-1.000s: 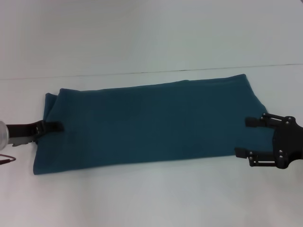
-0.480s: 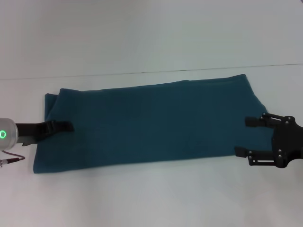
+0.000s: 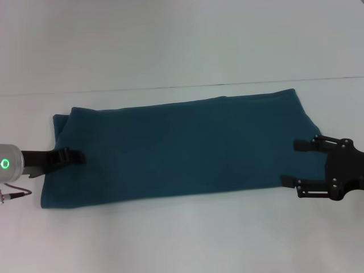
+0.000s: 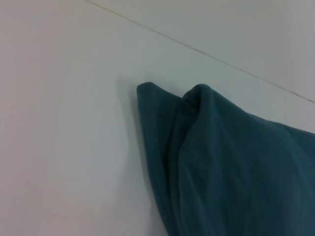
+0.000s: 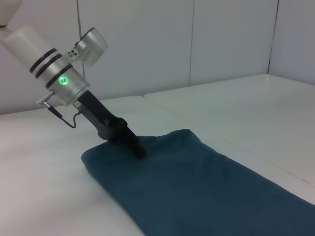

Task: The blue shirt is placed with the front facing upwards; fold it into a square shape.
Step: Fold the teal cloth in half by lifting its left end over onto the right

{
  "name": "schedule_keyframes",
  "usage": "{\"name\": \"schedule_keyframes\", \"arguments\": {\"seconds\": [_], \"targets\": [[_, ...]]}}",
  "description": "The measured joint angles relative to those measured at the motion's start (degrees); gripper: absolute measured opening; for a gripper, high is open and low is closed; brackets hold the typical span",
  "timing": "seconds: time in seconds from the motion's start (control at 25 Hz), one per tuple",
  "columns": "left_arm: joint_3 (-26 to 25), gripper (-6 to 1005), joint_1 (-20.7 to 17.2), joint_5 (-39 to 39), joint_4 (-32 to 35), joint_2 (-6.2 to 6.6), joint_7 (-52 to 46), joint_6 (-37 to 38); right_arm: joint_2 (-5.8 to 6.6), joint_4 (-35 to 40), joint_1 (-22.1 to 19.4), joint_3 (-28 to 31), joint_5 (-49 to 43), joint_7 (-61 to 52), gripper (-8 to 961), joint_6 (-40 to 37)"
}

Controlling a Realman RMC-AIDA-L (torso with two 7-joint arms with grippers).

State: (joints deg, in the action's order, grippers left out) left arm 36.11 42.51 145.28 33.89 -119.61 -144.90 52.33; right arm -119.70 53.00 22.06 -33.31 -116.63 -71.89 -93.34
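left gripper (image 3: 77, 156), its grip unclear, has drawn back slightly on the blue shirt (image 3: 182, 148)'s left end; right gripper (image 3: 296, 165) waits spread at the right end, so the next fold seems unstarted.

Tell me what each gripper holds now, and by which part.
The right gripper, jaws open, holds nothing at the blue shirt's right end. The left gripper presses onto the left end; whether it grips cloth cannot be told.

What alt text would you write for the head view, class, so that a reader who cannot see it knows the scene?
A blue shirt, already folded into a long band, lies across a white table. The left gripper rests on the band's left end, though whether it grips cloth cannot be told, and the right gripper stands open at the right end, one finger over the cloth and one at its near edge.
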Motion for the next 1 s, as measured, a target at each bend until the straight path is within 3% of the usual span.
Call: {"name": "schedule_keyframes", "arguments": {"seconds": [0.04, 0.24, 0.6, 0.8, 1.0], "targets": [[0.02, 726, 0.0, 0.01, -0.02, 0.0, 0.03, 0.0, 0.0, 0.0, 0.1, 0.0, 0.0, 0.0, 912, 0.03], [0.02, 488, 0.0, 0.02, -0.05, -0.06, 0.06, -0.21, 0.0, 0.0, 0.45, -0.07, -0.01, -0.01, 912, 0.49], [0.01, 246, 0.17, -0.01, -0.04, 0.05, 0.81, -0.3, 0.0, 0.0, 0.74, -0.1, -0.07, 0.0, 912, 0.98], [1.31, 56, 0.31, 0.05, 0.37, 0.14, 0.99, 0.06, 0.0, -0.05, 0.93, -0.08, -0.1, 0.0, 912, 2.12], [2.04, 46, -0.79, 0.09, 2.25, 0.02, 1.02, 0.45, 0.02, -1.15, 1.22, -0.08, -0.1, -0.01, 912, 3.44]]}}
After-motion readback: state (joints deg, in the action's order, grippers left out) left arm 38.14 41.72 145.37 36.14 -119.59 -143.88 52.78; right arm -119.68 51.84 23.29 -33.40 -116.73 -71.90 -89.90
